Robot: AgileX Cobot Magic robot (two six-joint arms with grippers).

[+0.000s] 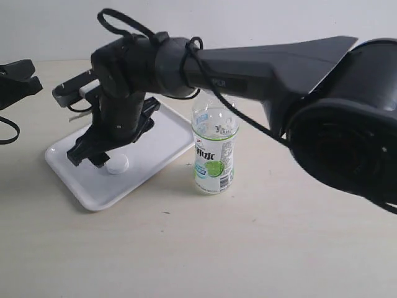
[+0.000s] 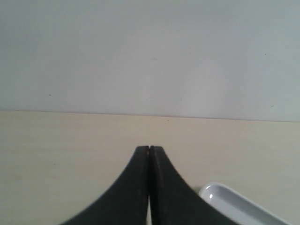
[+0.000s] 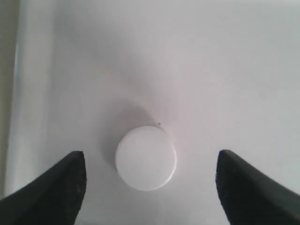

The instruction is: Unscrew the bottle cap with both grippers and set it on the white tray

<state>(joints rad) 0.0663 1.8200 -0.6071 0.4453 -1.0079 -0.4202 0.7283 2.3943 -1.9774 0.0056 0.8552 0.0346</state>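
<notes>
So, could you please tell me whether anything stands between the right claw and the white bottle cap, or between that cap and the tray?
Nothing visible does. The small round white plastic cap already lies on the flat rectangular white plastic tray, and the open right claw hangs over it, one finger each side.

Robotics lab bench: beige tabletop (image 1: 248,248), plain white wall (image 1: 260,22), dark cabled robot arm (image 1: 254,71).

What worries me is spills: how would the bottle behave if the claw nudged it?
Probably light and easy to tip: the bottle stands upright on a narrow base and looks clear, perhaps nearly empty. Its thin plastic would likely dent if squeezed. With the bottle cap on the white tray, any contents could spill.
</notes>
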